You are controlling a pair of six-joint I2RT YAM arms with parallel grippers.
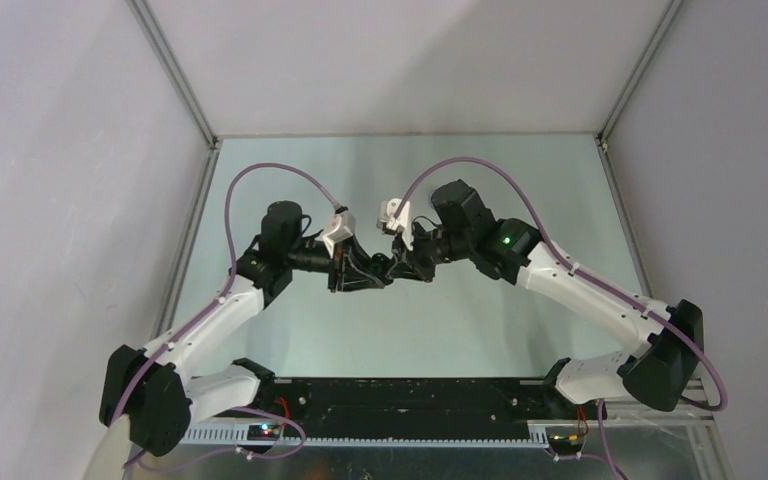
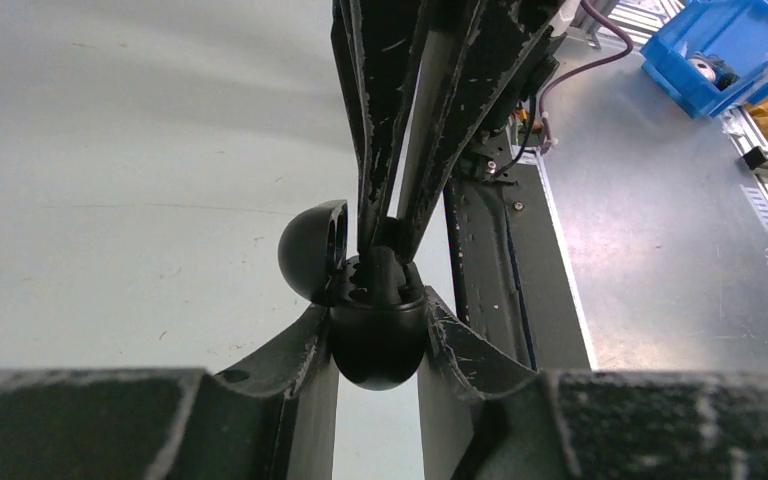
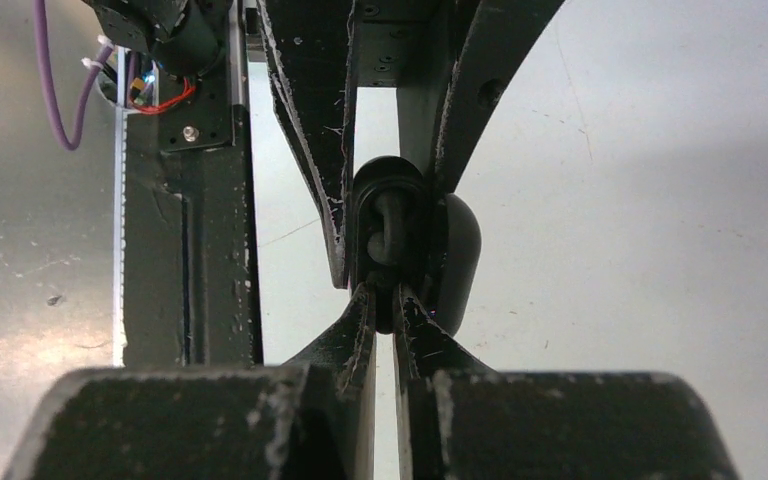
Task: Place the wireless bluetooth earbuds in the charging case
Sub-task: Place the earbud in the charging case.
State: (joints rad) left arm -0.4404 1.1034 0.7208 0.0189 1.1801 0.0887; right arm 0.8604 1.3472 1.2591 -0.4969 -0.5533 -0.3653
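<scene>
Both arms meet above the middle of the table. My left gripper point(image 1: 358, 277) point(image 2: 377, 312) is shut on the rounded black charging case point(image 2: 378, 350) point(image 3: 375, 180), whose lid point(image 2: 310, 250) point(image 3: 462, 250) hangs open to one side. My right gripper point(image 1: 401, 268) point(image 3: 385, 293) is shut on a glossy black earbud point(image 3: 386, 228) point(image 2: 384, 268), and its fingers point(image 2: 400, 120) reach down into the case's open top. The bud sits at the case's opening, partly hidden by the fingers. How deep it sits I cannot tell.
The black base rail point(image 1: 400, 400) runs along the near edge, with purple cables point(image 1: 270, 170) looping from both wrists. A blue bin point(image 2: 730, 50) stands beyond the table's edge. Metal frame posts point(image 1: 175, 70) rise at the back corners.
</scene>
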